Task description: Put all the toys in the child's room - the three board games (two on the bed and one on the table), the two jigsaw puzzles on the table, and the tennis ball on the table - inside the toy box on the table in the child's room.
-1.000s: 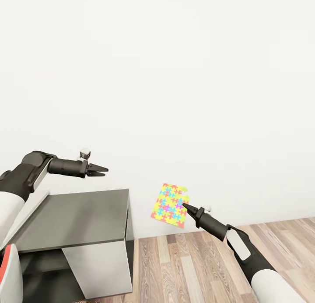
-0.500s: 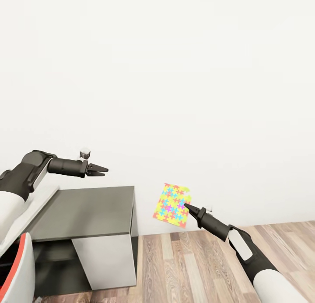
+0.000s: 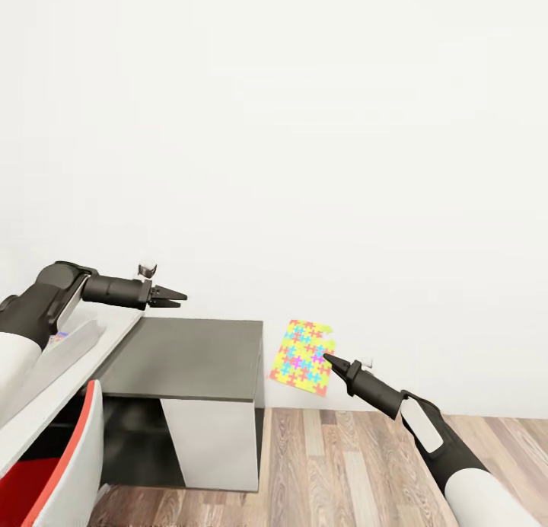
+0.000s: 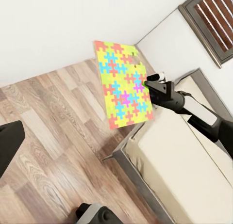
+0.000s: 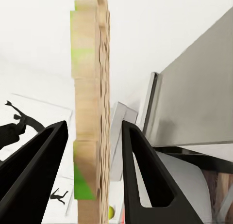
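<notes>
Step in hand looks like transport: right gripper (image 3: 327,357) carries one jigsaw puzzle (image 3: 303,357) in the air, over the wood-plank floor (image 3: 350,466) and in front of the white wall, just beside the dark grey-topped side cabinet (image 3: 190,357). In the right wrist view the puzzle board (image 5: 92,112) stands edge-on between the two black fingers (image 5: 141,166), jaws narrow and clamped on it; the edge looks like layered light wood with green patches. In the left wrist view the puzzle (image 4: 122,83) is a thin flat rectangle of interlocking yellow, pink, green and blue pieces with an orange edge, held at one side by the right gripper (image 4: 148,81), above the floor and near the beige mattress of the bed (image 4: 179,170).

Left gripper (image 3: 176,296) hovers over the bench (image 3: 68,367) edge, jaws narrow and pointed, holding nothing as far as can be told.

At far left, a grey sloped wall of what is probably the toy box (image 3: 72,340) sits on the white bench top. A red and white chair (image 3: 65,466) stands low in front.

Next move, judged: swing or drive left to bring the puzzle over the toy box, tilt it flat, then release inside. Risk: thin board slipping or catching the rim
</notes>
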